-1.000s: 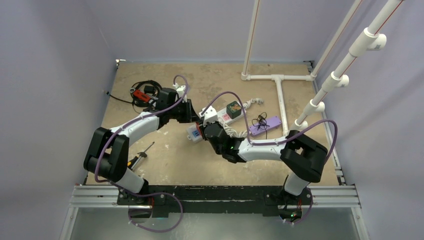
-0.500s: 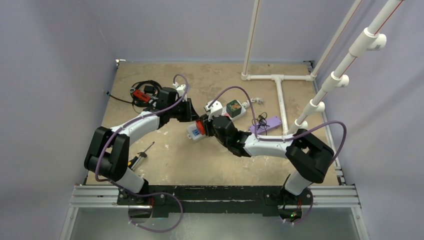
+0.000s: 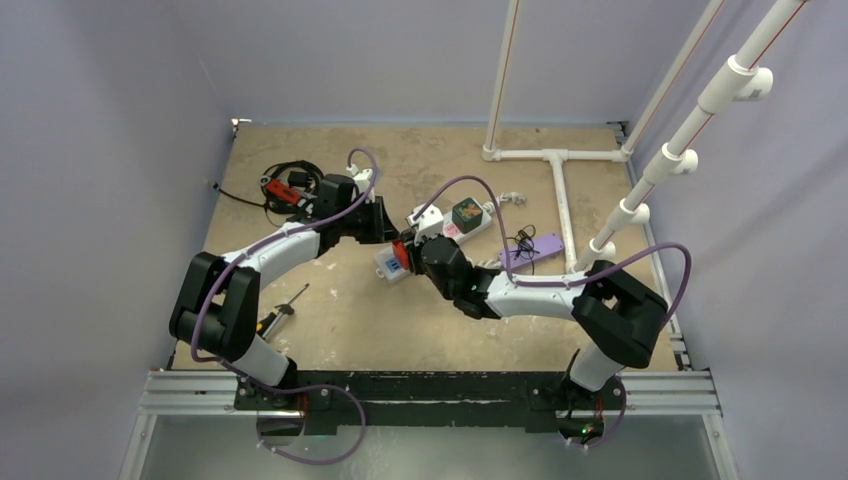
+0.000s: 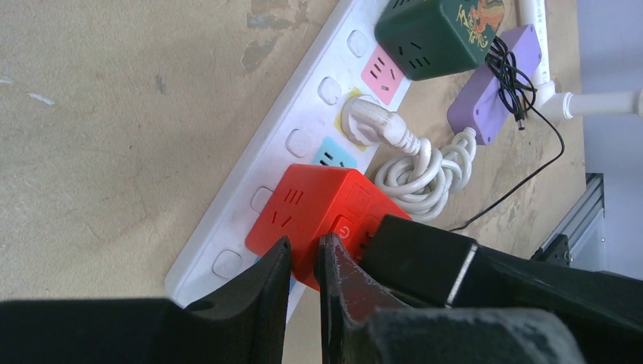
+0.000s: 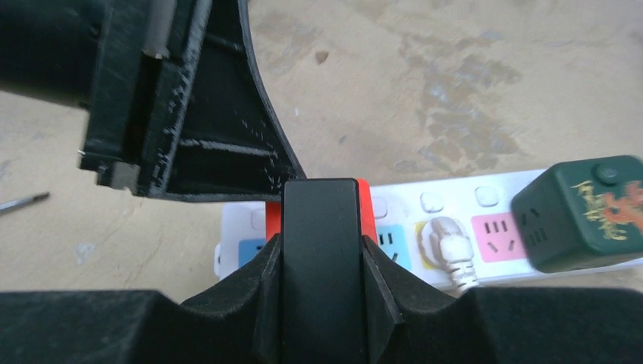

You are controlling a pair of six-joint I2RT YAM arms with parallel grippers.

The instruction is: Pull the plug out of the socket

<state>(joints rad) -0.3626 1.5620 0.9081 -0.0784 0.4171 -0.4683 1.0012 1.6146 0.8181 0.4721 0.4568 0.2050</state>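
Left fingers: clenched empty, angled right at socket.
Right fingers: we see them gripping black plug.
Socket axis: near-left to far-right.

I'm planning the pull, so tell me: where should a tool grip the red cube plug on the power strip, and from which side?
I'd grip the red cube plug across two opposite flat side walls, coming straight down from above. It stands proud of the power strip, a square block with flat walls.
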